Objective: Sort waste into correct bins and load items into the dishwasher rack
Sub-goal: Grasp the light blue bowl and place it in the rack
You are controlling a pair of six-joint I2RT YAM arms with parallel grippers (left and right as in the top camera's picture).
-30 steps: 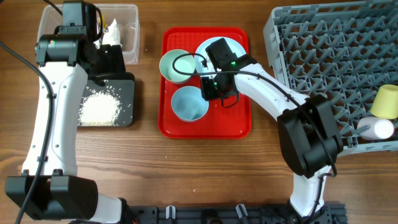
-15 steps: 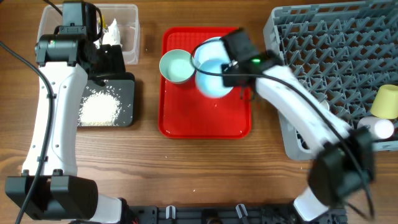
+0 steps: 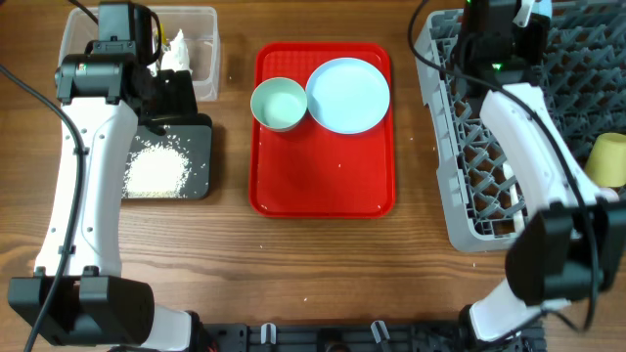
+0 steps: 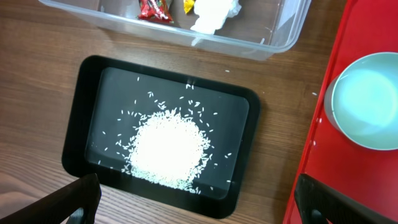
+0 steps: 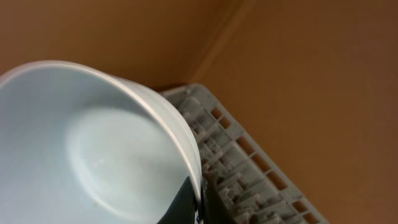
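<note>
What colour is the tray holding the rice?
The tray is black; the left wrist view shows it best.

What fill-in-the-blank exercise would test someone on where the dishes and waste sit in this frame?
1. On the red tray, beside the plate, stands one green ___.
2. The rice grains lie in a shallow tray whose colour is ___.
3. The clear tub holds the crumpled ___.
4. In the right wrist view, a second bowl is seen against the grey ___.
Missing words: bowl; black; wrappers; rack.
</note>
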